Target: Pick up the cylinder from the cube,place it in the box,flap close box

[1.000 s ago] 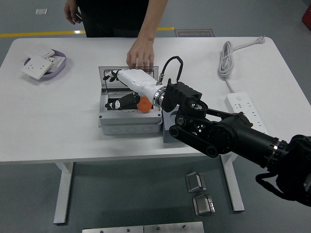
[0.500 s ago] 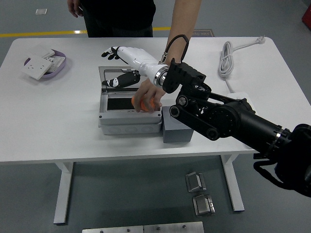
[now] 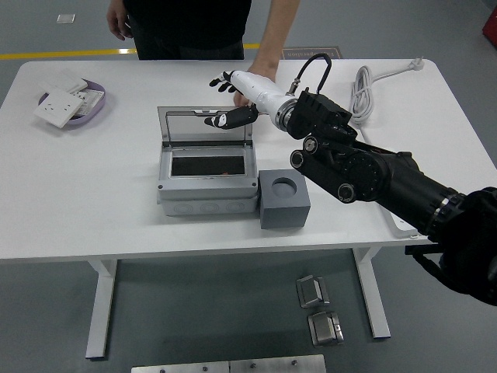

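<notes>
The grey box (image 3: 206, 190) stands mid-table with its clear lid (image 3: 205, 124) tilted up at the back. A faint orange sliver in its dark opening (image 3: 227, 172) may be the cylinder; I cannot tell. The dark grey cube (image 3: 284, 203) sits against the box's right side, and its round socket is empty. My right hand (image 3: 225, 101), white with black fingertips, hovers above the lid's right end. Its fingers are spread and hold nothing. A person's hand (image 3: 255, 95) rests on the table just behind my hand.
A purple tray (image 3: 93, 110) with white socket plates is at the far left. A white power strip (image 3: 386, 165) and its coiled cable (image 3: 361, 93) lie at the right. The person stands at the far edge.
My right hand lifted out of the box and moved right and back. The person's hand reached to the orange cylinder at the box, then drew back; the cylinder no longer shows plainly.
</notes>
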`<state>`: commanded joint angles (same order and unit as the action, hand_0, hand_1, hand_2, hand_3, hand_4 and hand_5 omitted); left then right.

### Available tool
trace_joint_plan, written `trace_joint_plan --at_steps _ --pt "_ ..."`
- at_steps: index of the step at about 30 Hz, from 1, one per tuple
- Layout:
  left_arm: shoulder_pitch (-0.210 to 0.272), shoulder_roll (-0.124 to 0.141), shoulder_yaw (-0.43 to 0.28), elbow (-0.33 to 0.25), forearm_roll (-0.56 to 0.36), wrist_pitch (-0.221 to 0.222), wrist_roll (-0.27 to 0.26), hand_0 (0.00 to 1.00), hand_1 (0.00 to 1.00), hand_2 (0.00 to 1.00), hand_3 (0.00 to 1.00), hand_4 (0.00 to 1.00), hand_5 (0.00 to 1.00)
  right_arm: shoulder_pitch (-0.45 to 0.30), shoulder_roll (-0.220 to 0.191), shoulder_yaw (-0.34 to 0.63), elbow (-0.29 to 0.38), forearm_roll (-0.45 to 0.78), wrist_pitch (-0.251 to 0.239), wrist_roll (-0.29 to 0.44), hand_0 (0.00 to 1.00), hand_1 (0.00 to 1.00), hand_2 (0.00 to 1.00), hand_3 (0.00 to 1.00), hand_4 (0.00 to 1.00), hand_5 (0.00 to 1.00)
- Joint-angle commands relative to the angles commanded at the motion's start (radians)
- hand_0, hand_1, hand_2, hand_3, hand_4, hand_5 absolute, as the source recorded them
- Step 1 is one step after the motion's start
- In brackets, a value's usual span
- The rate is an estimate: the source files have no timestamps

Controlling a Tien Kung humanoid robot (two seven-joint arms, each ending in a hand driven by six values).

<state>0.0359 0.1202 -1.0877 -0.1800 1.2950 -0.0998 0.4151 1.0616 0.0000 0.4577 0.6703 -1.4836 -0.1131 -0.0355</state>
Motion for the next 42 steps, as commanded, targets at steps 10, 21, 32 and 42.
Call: trace_joint_plan --at_steps 10,21,32,42 --pt "0.002 -0.002 0.014 0.0 -0.019 0.003 -0.005 0.608 0.648 0.562 0.556 0.65 0.285 -0.023 0.0 -0.04 0.093 -0.02 -0.002 -0.017 0.867 0.777 0.771 0.819 0.861 0.43" --pt "0.011 -0.006 0.027 0.0 -0.041 0.007 -0.008 0.609 0.648 0.562 0.556 0.65 0.284 -0.058 -0.059 -0.043 0.21 -0.064 0.003 -0.031 0.858 0.773 0.771 0.818 0.856 0.443" --pt "0.015 -0.01 0.029 0.0 -0.047 0.01 -0.01 0.608 0.647 0.562 0.556 0.65 0.284 -0.098 -0.129 -0.041 0.314 -0.096 0.004 -0.045 0.851 0.767 0.77 0.819 0.857 0.443" --pt "0.017 -0.011 0.027 0.0 -0.048 0.012 -0.011 0.609 0.648 0.564 0.556 0.65 0.284 -0.129 -0.173 -0.05 0.417 -0.125 0.004 -0.058 0.844 0.765 0.771 0.818 0.858 0.446"
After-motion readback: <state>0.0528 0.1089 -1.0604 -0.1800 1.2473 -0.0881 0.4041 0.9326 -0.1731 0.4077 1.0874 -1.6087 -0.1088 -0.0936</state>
